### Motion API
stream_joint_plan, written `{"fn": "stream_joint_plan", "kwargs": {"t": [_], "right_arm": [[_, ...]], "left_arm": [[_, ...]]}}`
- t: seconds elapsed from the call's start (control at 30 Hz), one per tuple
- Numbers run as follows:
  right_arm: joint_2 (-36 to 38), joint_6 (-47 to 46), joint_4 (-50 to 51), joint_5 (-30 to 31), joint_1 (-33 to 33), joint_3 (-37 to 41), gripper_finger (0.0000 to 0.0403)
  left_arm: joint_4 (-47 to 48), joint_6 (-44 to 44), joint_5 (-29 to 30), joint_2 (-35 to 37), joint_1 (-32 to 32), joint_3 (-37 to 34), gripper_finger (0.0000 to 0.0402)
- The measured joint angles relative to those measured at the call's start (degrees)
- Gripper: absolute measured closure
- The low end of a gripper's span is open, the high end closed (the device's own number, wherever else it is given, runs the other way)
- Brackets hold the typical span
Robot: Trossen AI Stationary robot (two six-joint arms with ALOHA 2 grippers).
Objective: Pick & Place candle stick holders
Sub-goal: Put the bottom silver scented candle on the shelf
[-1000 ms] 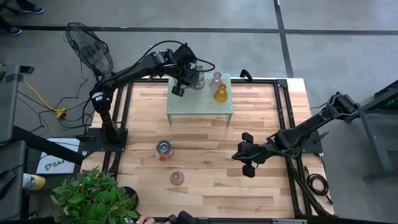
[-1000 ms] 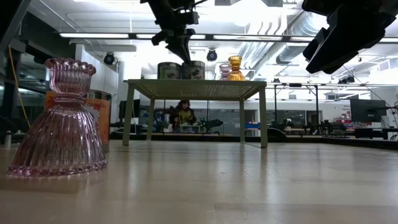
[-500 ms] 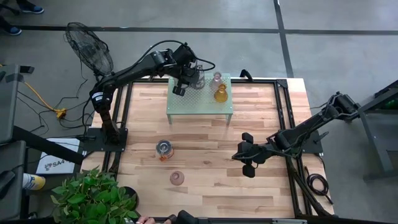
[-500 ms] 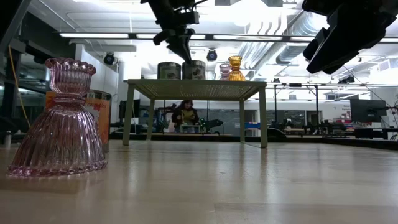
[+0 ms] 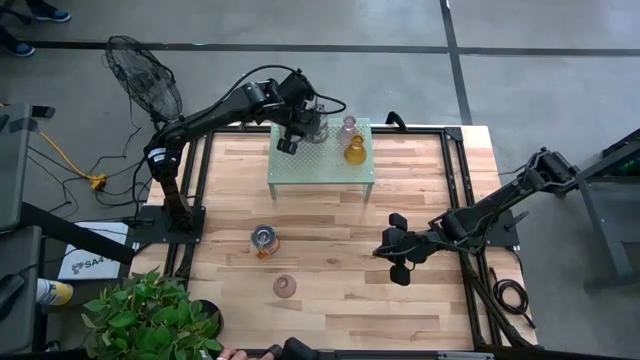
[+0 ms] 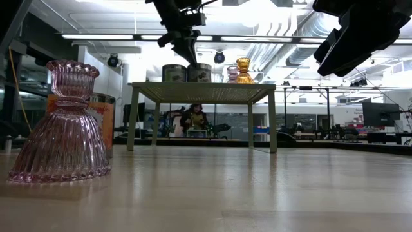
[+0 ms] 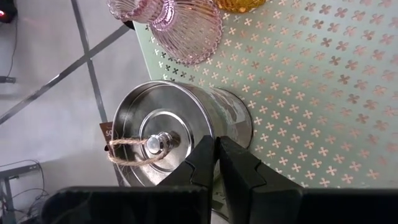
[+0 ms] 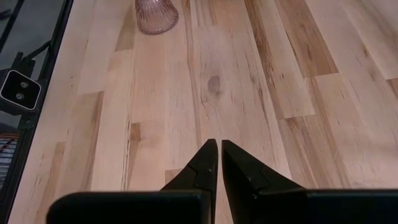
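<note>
On the green perforated shelf (image 5: 320, 165) stand a silvery lidded jar (image 7: 168, 134), a pink bell-shaped holder (image 5: 348, 126) and an amber one (image 5: 354, 151). The low view shows two jars (image 6: 174, 72) (image 6: 201, 72) on that shelf. My left gripper (image 7: 217, 148) is shut, its tips over the rim of the jar's lid. Down on the table stand another pink holder (image 5: 285, 286) and a jar with an orange label (image 5: 264, 240). My right gripper (image 8: 219, 152) hangs shut over the table's right part, with nothing between its fingers. My left gripper slants down from the left over the silvery jar's lid rim (image 7: 198, 138) with shut fingers. Whether the fingertips touch the lid I cannot tell. The jar stands upright on the shelf.
A fan (image 5: 145, 80) stands past the table's far left corner and a potted plant (image 5: 150, 320) at its near left corner. Bare wood lies between the shelf and the two things on the table.
</note>
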State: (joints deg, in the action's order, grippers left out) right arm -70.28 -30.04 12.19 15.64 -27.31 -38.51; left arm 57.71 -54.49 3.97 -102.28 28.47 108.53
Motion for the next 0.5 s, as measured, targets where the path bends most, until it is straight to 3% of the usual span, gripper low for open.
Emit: {"fn": "stream_joint_plan", "kwargs": {"t": [0.5], "right_arm": [[0.01,-0.02,0.00,-0.17,0.00,0.01,0.0387]], "left_arm": [[0.90,0.80,-1.00,0.00,0.00,0.00,0.0387]]}}
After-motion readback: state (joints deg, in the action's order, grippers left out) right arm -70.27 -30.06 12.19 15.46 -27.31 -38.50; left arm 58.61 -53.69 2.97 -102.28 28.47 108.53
